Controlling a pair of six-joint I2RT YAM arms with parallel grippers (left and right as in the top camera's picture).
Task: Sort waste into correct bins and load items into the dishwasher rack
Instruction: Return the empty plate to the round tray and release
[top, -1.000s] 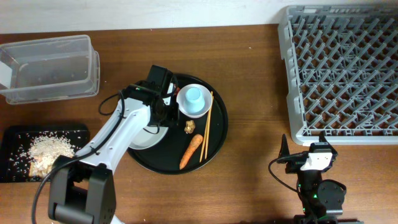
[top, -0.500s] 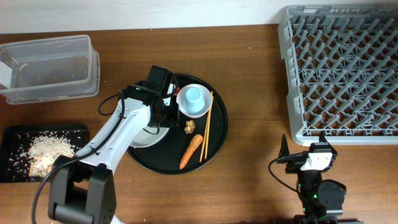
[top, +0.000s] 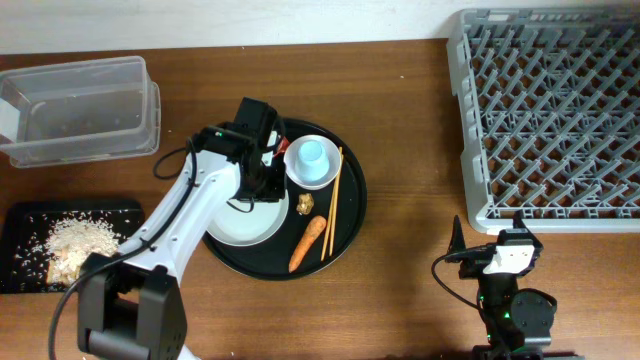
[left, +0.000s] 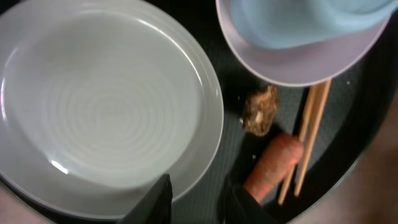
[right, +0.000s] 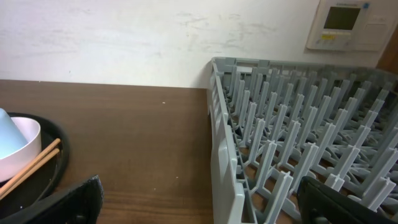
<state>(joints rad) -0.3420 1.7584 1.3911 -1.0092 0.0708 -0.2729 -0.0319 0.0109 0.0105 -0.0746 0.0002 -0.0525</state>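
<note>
Left gripper (left: 198, 198) hangs over the rim of the white plate (top: 243, 220), its jaws partly apart astride the edge and pinching nothing; the plate lies flat and clean on the round black tray (top: 350, 225). Right gripper (right: 199, 186) waits wide apart and empty near the dishwasher rack (top: 550, 110). Rice scraps (top: 75, 240) already sit in the flat black tray (top: 20, 212), so scraping looks finished and the step in hand seems to be the plate itself. Carrot (top: 307, 243) and brown lump (top: 304, 203) lie on the round tray, beside the chopsticks (top: 332, 205) and the bowl (top: 312, 181) holding the cup (top: 312, 153). Next move likely calls for moving the left gripper off the plate to the bowl holding the cup
</note>
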